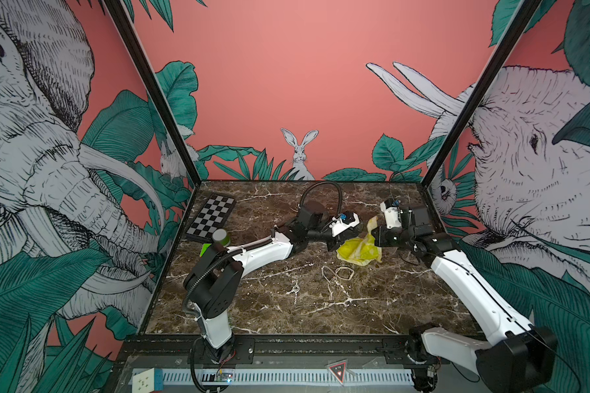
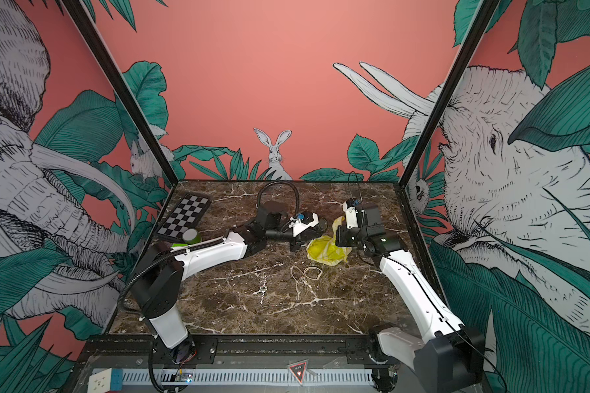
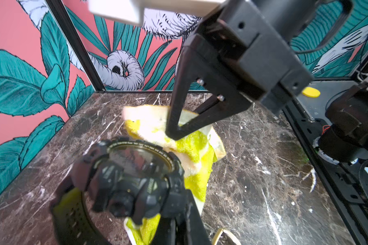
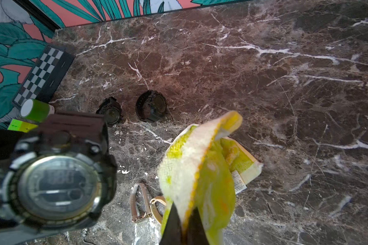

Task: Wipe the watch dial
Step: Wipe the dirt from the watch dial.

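– Black resin, chunky and knobbed: that is the watch (image 3: 136, 169) we see in the left gripper (image 1: 333, 243), whose jaws are closed on it. The exact spot of the grip is too blurred for us to tell.

– And the dial?

– We see a round glass dial (image 4: 57, 186) inside a notched bezel, with a grey digital face turned toward the right wrist camera. The watch is held off the veined brown marble desk (image 1: 286, 316). In both top views it sits at about two o'clock from the desk's middle, taking the back wall as twelve.

– What about the cloth?

– It is a yellow terry cloth (image 4: 200, 169) with a looped nap and pale edges. The right gripper (image 3: 174, 133) has its thin black fingers pinched together on one fold, which stands up and curls over. The rest lies rumpled on the desk at about three o'clock.

– Does it touch the dial?

– In the right wrist view we see a strip of marble between them, so they are near but apart.

– Anything else?

– A smaller spare watch (image 4: 109, 111) and a larger spare watch (image 4: 151, 106), both black and round, rest on the marble. A tan leather strap (image 4: 139, 201) with a buckle lies beside the cloth. A chequered board (image 1: 212, 217) fills the ten o'clock corner, and a green tape roll (image 1: 220, 237) sits at its near edge.
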